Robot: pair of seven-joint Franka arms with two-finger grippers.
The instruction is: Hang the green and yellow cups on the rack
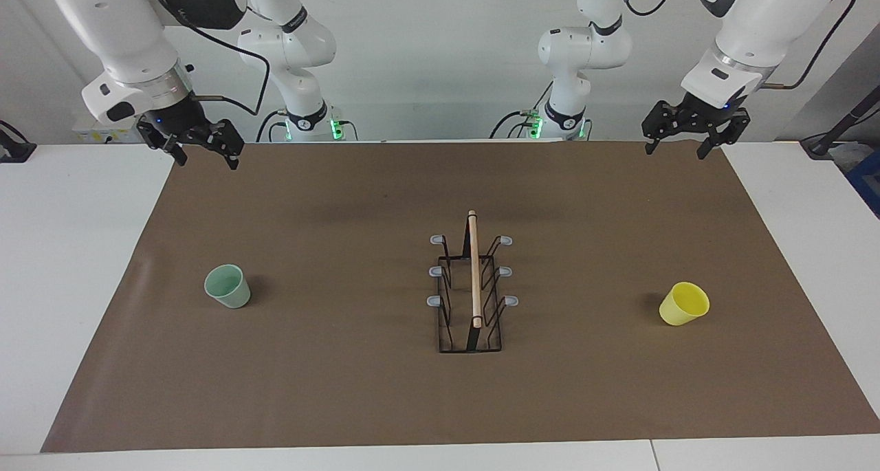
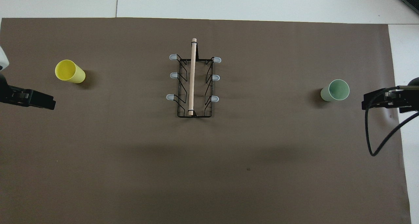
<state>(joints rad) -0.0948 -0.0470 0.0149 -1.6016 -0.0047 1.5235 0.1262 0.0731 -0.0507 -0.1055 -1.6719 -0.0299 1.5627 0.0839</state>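
Note:
The pale green cup (image 1: 227, 287) stands mouth up on the brown mat toward the right arm's end; it also shows in the overhead view (image 2: 335, 90). The yellow cup (image 1: 684, 304) stands mouth up toward the left arm's end, also in the overhead view (image 2: 69, 71). The black wire rack (image 1: 471, 285) with its wooden rod stands mid-table between them (image 2: 194, 83), its grey-tipped prongs bare. My right gripper (image 1: 206, 156) hangs open and empty over the mat's right side. My left gripper (image 1: 677, 148) hangs open and empty over the mat's left side. Both arms wait.
The brown mat (image 1: 344, 388) covers most of the white table (image 1: 69, 251). A black cable (image 2: 370, 135) loops down from the right gripper. Both arm bases (image 1: 306, 120) stand at the table's edge nearest the robots.

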